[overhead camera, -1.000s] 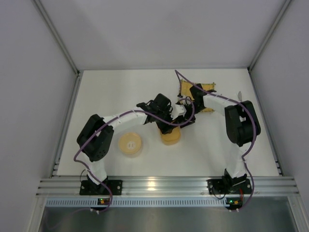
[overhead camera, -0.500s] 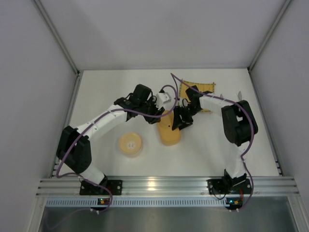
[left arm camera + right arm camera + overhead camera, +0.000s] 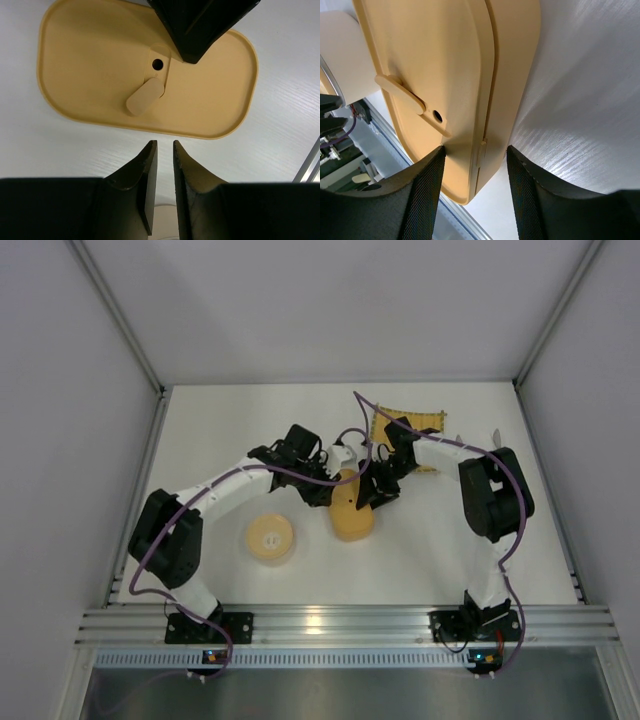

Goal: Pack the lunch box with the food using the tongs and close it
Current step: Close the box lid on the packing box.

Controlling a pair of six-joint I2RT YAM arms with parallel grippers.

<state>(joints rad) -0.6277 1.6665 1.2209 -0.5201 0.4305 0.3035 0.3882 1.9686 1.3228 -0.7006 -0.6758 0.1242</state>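
The lunch box (image 3: 352,516) lies mid-table with its lid on. The lid's vent tab shows in the left wrist view (image 3: 145,96) and the right wrist view (image 3: 400,92). My left gripper (image 3: 325,496) (image 3: 164,145) hovers beside the box's long left side, open by only a narrow slit, with nothing between the fingers. My right gripper (image 3: 372,495) (image 3: 476,148) is open and straddles the box's rim: one finger rests on the lid, the other stands clear of the side wall. The food is out of view. I cannot make out the tongs.
A round yellow container (image 3: 270,538) sits left of the box, near the left arm's elbow. A yellow mat (image 3: 425,422) lies at the back, partly under the right arm. Grey walls close in the table on three sides.
My left arm unfolded and reached back, then drew in to the box's left side while its jaws narrowed. The right gripper barely moved and has stayed at the box's far rim.
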